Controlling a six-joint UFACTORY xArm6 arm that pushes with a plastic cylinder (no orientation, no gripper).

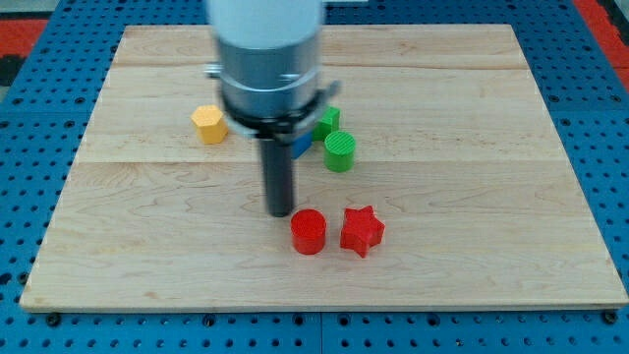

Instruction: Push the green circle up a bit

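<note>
The green circle (340,152) is a short green cylinder near the board's middle, a little right of my rod. My tip (281,212) rests on the board below and to the left of it, apart from it. A second green block (327,122), shape unclear, sits just above the green circle, partly hidden by the arm. A blue block (302,146) peeks out from behind the rod, mostly hidden.
A red cylinder (308,232) lies just right of and below my tip, close to it. A red star (362,231) sits next to it on the right. A yellow hexagon (209,125) lies at the left. The wooden board (472,236) has blue pegboard around it.
</note>
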